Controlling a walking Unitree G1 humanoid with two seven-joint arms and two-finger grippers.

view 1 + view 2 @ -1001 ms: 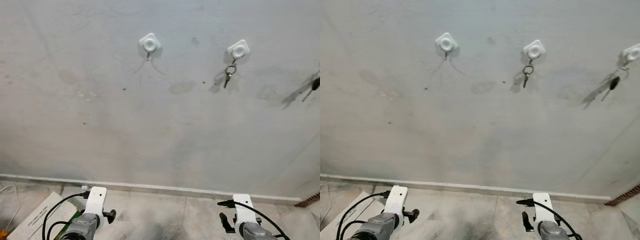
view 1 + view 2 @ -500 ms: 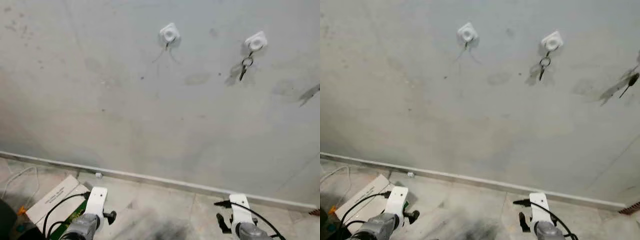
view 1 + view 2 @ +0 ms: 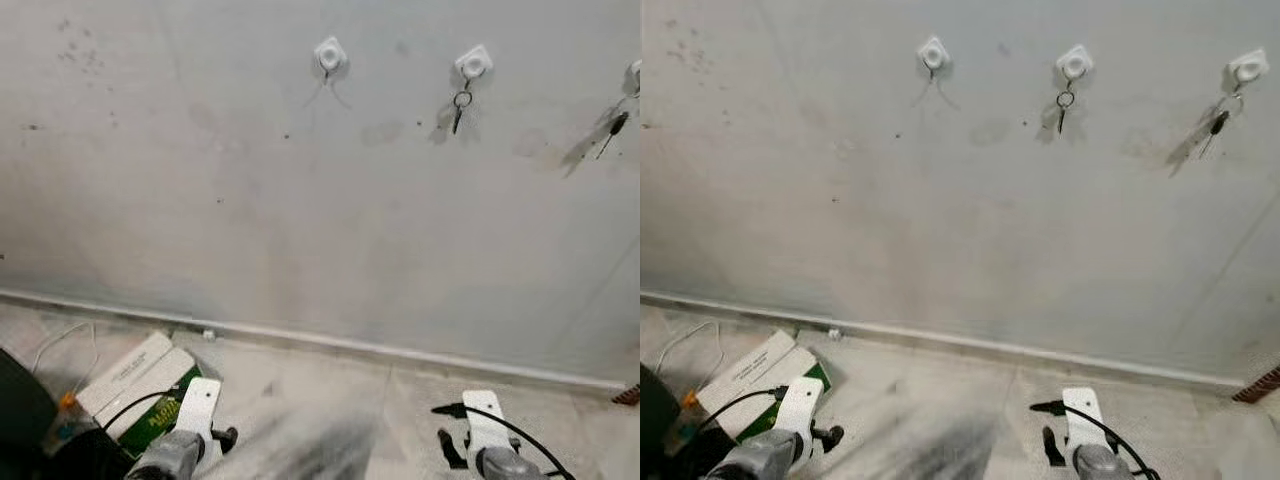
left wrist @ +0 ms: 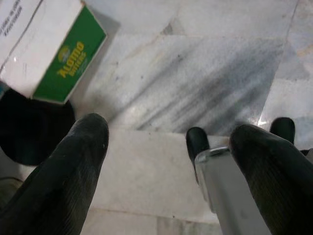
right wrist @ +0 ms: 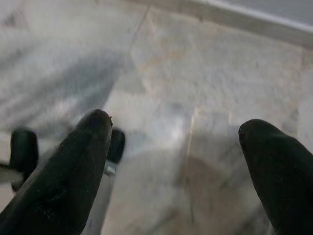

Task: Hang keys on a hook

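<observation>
Three white hooks sat high on the grey wall (image 3: 940,230). The left hook (image 3: 932,52) carried nothing; the middle hook (image 3: 1073,62) held a ring of keys (image 3: 1065,104), and the right hook (image 3: 1248,67) held a dark-headed key (image 3: 1215,124). Both arms hung low above the marble floor (image 4: 195,68). The left pincer (image 4: 171,161) and right pincer (image 5: 176,161) stood wide open, gripping nothing. A green-and-white box (image 4: 46,46) lay on the floor by the skirting.

Your head pair: faces the hook wall (image 3: 970,220) from well back, both sharing it. Your wrist cameras: look down, close over the marble floor (image 4: 195,73).
</observation>
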